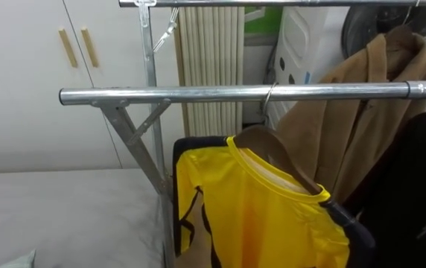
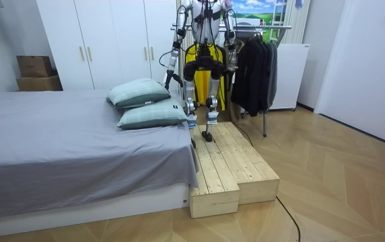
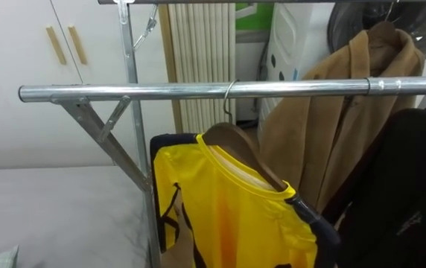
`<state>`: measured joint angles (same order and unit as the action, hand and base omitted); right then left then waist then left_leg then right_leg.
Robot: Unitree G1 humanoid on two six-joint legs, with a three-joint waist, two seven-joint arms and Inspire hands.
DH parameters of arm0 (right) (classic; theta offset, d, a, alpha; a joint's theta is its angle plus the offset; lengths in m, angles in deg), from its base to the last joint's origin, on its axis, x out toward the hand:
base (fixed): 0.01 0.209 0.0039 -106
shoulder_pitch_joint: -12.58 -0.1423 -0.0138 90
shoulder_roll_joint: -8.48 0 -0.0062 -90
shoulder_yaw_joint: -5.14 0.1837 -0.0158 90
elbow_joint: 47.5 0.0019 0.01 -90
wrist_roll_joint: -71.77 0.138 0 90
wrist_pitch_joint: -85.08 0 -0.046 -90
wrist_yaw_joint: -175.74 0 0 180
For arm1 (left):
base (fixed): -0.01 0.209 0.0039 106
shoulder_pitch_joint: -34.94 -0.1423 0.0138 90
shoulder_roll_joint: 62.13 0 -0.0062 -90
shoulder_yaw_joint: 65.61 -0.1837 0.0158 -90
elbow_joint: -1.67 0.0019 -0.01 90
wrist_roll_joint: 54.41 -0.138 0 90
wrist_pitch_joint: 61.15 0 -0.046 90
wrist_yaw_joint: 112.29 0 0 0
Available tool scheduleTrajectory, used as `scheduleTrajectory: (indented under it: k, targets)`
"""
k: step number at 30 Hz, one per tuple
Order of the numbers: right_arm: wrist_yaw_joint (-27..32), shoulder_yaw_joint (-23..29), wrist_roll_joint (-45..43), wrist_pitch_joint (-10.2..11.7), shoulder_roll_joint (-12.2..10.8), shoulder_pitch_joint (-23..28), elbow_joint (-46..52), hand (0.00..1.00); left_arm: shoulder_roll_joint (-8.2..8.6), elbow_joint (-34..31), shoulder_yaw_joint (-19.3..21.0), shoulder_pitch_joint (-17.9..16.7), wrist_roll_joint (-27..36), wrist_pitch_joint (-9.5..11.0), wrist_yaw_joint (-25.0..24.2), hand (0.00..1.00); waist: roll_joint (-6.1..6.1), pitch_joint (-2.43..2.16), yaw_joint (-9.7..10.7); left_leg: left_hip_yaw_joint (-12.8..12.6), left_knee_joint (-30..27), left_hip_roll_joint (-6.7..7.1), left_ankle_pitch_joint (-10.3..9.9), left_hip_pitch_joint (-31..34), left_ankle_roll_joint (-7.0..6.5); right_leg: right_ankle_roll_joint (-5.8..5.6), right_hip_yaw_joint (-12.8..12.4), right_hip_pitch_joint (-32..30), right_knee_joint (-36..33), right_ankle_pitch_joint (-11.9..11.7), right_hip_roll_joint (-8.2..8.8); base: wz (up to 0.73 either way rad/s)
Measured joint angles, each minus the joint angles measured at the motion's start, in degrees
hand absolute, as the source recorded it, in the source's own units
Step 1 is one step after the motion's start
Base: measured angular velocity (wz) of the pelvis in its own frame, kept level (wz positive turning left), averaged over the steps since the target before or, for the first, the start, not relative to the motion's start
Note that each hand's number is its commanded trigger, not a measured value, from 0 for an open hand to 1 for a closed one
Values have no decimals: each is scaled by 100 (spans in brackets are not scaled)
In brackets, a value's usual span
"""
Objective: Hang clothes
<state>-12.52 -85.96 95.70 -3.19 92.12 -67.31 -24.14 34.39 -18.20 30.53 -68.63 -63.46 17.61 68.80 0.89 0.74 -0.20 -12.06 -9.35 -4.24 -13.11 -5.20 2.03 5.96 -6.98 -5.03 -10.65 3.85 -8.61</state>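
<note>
Yellow shirt is on a wooden hanger, and the hanger's metal hook is over the horizontal steel rail of the clothes rack. The shirt hangs below the rail and has dark trim at the sleeve. Just right of it on the rail behind is a tan coat, and a black garment is at the far right, overlapping the coat's lower edge. Behind the rack are a white wardrobe with wooden handles and a pleated beige curtain. A grey bed is at lower left. In the room view the robot stands upright on a wooden platform beside the bed, facing the rack, near two green pillows. Both arms are down at its sides, with the left hand on the room view's left and the right hand on the room view's right. Both hands are too small there to tell their grip state.
</note>
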Motion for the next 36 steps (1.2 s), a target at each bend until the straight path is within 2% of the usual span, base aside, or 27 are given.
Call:
scheduleTrajectory:
  k: [9,12,21,26,28,36]
  targets:
    - [64,-110,24,12,-7,-18,-13,0,-3,64,-90,6,0,-2,1,0,3,-4,-4,4,-34,22,1,-48,-6,9,-39,5,4,-4,7,0]
    - [66,-110,24,12,-13,-18,-15,0,-2,76,-131,6,2,-3,2,0,-8,0,-5,4,-38,30,-1,-49,-12,-48,-60,1,1,26,7,-4]
    - [65,-116,24,9,-16,-20,-18,0,-1,82,-209,6,1,-32,-3,0,-24,9,-4,24,-35,46,-13,-51,-32,-68,-95,0,1,14,4,-1]
    - [66,-118,5,-6,-17,-34,-19,0,-1,82,-204,4,-5,-50,-4,0,-36,10,-5,20,-15,45,-21,-50,-36,-62,-104,-1,-7,10,-7,0]
    - [66,-119,4,-10,-17,-53,-42,0,-1,85,-204,4,-5,-51,-4,0,-40,8,-5,20,-14,44,-20,-53,-36,-13,-103,0,-10,-19,-7,0]
    - [77,-156,3,-15,-20,-103,-94,0,-3,92,-194,4,-7,-51,6,0,-85,3,-4,0,-16,45,-23,-53,-40,-18,-105,0,-7,-15,-6,0]
